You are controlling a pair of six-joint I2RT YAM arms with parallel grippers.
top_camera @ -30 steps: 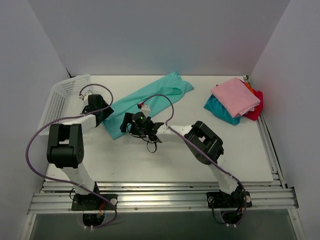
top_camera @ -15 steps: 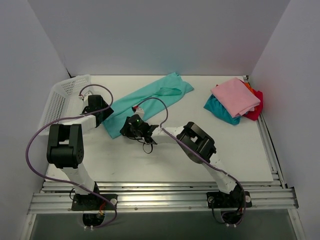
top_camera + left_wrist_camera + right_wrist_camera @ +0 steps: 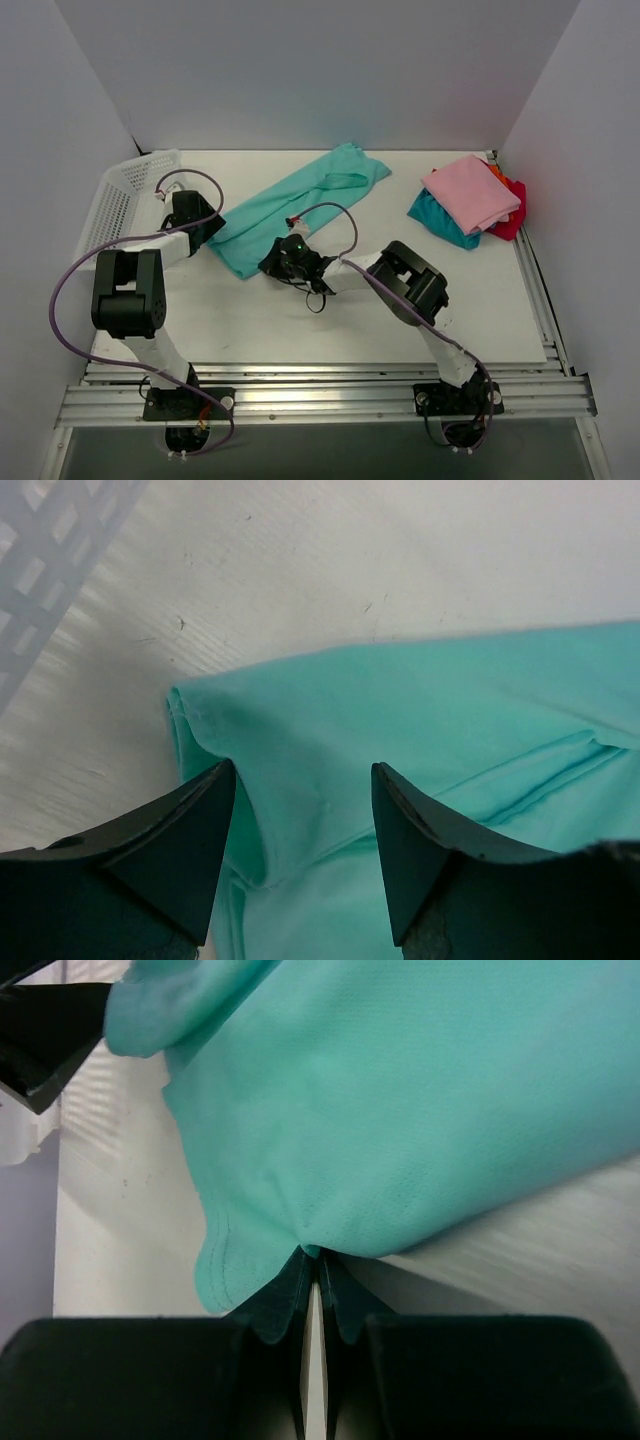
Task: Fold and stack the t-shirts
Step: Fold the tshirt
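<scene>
Across the middle of the desk (image 3: 400, 315) the teal-green shirt (image 3: 300, 195) is stretched out as a long band, its long axis running on a diagonal from near left to far right. Both arms are gathered at the near-left end. The right claw (image 3: 310, 1260) is clenched, and a small peak of the hem is pinched right at its tips, so this end of the shirt is grasped on the right arm's side. The left claw (image 3: 300, 780) is spread, its jaws set to either side of the folded corner of the cloth, with nothing gripped; whether the tips touch the fabric cannot be told. The basket (image 3: 125, 195) is found just beside that arm, on its left.

Far over at the right, well apart from the shirt, the folded stack (image 3: 465, 195) is parked, pink on top.

Everything hinges on one fact: almost the whole shirt lies beyond the claws, up and to the right along that diagonal. The left corner is nearest the left arm and would seem to need gripping first. A fold would then be carried away from the bases, along the long axis. With so thin a pinch, a slip is to be feared.
</scene>
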